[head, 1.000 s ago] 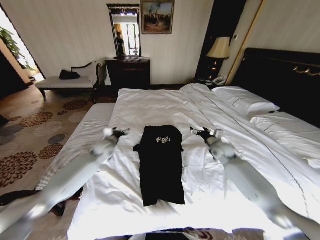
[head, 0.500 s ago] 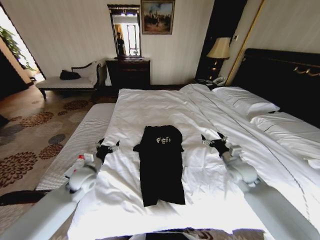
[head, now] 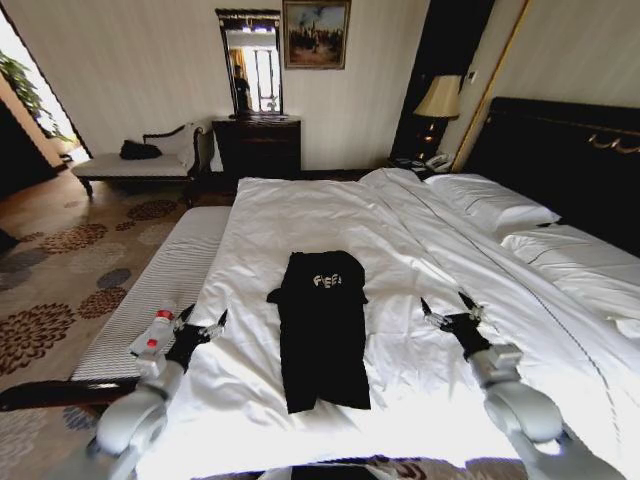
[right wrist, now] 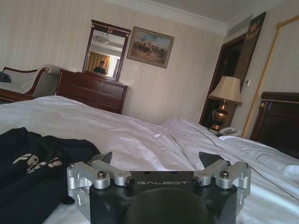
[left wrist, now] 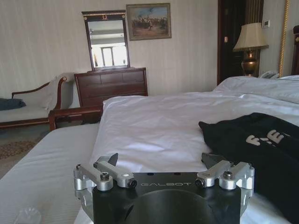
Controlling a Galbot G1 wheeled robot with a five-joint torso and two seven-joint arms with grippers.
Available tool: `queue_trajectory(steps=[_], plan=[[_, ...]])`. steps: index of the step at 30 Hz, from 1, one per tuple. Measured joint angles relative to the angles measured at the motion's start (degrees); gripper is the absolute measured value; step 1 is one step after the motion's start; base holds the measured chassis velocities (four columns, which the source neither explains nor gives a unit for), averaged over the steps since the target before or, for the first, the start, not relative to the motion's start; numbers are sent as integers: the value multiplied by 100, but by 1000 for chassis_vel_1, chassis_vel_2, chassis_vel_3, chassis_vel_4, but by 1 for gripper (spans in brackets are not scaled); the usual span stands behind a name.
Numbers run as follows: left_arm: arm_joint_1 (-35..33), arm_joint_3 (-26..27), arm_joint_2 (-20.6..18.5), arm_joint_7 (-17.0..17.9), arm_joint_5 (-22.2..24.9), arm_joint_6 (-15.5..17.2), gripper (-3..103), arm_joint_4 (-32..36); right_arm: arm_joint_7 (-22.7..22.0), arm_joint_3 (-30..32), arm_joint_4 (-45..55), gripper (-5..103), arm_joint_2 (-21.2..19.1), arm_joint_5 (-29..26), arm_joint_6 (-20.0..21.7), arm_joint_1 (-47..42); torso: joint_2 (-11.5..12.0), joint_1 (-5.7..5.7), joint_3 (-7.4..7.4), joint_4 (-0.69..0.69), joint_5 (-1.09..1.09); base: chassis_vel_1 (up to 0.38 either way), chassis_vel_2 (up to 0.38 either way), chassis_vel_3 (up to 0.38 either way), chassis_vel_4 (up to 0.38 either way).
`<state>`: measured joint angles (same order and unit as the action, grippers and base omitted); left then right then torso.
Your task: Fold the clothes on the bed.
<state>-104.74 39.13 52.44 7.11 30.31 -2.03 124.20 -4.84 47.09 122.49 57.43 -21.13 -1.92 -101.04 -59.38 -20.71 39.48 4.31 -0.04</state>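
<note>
The clothes are one black T-shirt [head: 322,330] with white chest lettering. It lies flat as a narrow lengthwise strip in the middle of the bed [head: 300,210], collar toward the far end. My left gripper [head: 206,316] stands open at the bed's left edge, apart from the shirt. My right gripper [head: 445,302] is open over the white duvet to the shirt's right, also clear of it. In the left wrist view the left gripper [left wrist: 161,161] holds nothing and the T-shirt [left wrist: 261,149] lies beside it. The right wrist view shows the right gripper [right wrist: 156,158] just as bare beside the T-shirt [right wrist: 32,163].
A grey striped bench [head: 165,280] runs along the bed's left side. Pillows [head: 490,205] and a dark headboard [head: 570,150] are on the right. A dark dresser [head: 256,145], a chaise [head: 140,165] and a lamp [head: 437,97] stand by the far wall.
Both arms have drawn back toward me from beside the shirt's collar to beside its middle. The grippers have stayed open. The T-shirt has not moved.
</note>
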Motion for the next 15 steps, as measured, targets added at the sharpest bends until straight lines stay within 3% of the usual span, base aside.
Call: queue_trajectory(steps=[5,10,15], plan=[[-464,241,259,-280,-104,-253,100,32,96,-8,201,100,397,318,-205,-399,0,0,0,0,0,0,0,0,0],[-896,416,544,-525,-197,-605,100,20,259,-124,328,100,1158,1143,-839,-1018,0,0,0,3,1,0,0,0,0],[-1094,399,649,-607,-330,-807,100,-14,297,-156,399,100,1471,1445,-1217,-1437,0,0,1,2,-1,0,0,0,0]])
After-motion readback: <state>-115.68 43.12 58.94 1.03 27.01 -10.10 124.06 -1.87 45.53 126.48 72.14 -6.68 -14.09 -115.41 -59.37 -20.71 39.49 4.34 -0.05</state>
